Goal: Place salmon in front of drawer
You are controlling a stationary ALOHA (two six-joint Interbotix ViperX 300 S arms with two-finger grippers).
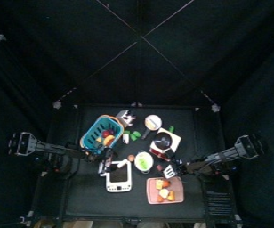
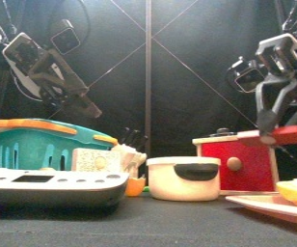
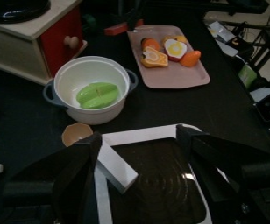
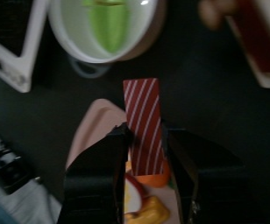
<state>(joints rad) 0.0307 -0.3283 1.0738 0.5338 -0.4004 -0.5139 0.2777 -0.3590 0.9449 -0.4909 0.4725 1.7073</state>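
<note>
Salmon is being gripped in right pincer and carried above the desk, beside the tray. Pick-up is done; placing in front of drawer isn't yet. Left pincer is being held open, w/ nothing in it.

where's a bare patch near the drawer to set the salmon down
Bare black tabletop shows between the white pot, the pink tray and the red drawer; that strip in front of the drawer looks free. The side by the white scale and teal basket is crowded. The right gripper holds the salmon.
</note>
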